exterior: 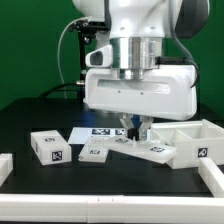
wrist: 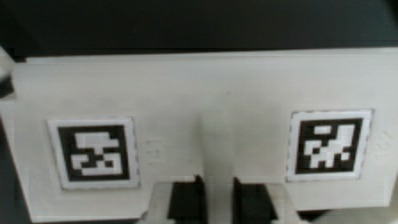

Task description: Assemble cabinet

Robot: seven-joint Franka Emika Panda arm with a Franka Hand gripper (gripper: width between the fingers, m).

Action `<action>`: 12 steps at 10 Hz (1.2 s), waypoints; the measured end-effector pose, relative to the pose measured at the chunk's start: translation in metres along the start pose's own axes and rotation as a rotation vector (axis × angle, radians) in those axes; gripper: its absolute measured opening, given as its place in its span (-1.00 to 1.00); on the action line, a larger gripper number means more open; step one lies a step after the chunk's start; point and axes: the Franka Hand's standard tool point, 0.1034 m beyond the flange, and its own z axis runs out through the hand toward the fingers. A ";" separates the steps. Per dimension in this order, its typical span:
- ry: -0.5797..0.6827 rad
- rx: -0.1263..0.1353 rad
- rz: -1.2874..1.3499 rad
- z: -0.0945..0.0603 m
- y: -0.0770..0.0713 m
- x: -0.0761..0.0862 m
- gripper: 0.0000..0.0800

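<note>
The cabinet [exterior: 188, 146], a large white boxy body with open compartments and a tag on its side, stands at the exterior view's right. A flat white panel [exterior: 150, 151] with tags is held in my gripper above the table just beside it. My gripper [exterior: 133, 129] reaches straight down onto that panel's middle. The panel [wrist: 205, 95] fills the wrist view, one tag on each side of a thin middle ridge. My gripper [wrist: 221, 198] is shut, its dark pads [wrist: 185, 198] pressed against that light ridge.
A white tagged block [exterior: 50, 147] and a smaller one [exterior: 95, 152] lie at the exterior view's left. The marker board [exterior: 97, 132] lies behind them. White bars [exterior: 212, 180] border the table at the front right and front left.
</note>
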 end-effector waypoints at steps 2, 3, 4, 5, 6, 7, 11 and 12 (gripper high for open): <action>-0.015 0.015 0.115 0.001 -0.002 -0.003 -0.85; -0.033 0.019 0.265 -0.003 0.013 -0.009 -0.85; -0.054 0.010 0.425 -0.008 0.033 -0.020 -0.85; -0.062 -0.008 0.565 -0.008 0.042 -0.037 -0.85; -0.058 -0.008 0.599 -0.005 0.037 -0.048 -0.85; -0.067 -0.003 0.625 -0.005 0.036 -0.047 -0.85; -0.088 -0.013 0.649 -0.005 0.061 -0.056 -0.85; -0.099 -0.032 0.687 -0.002 0.079 -0.068 -0.85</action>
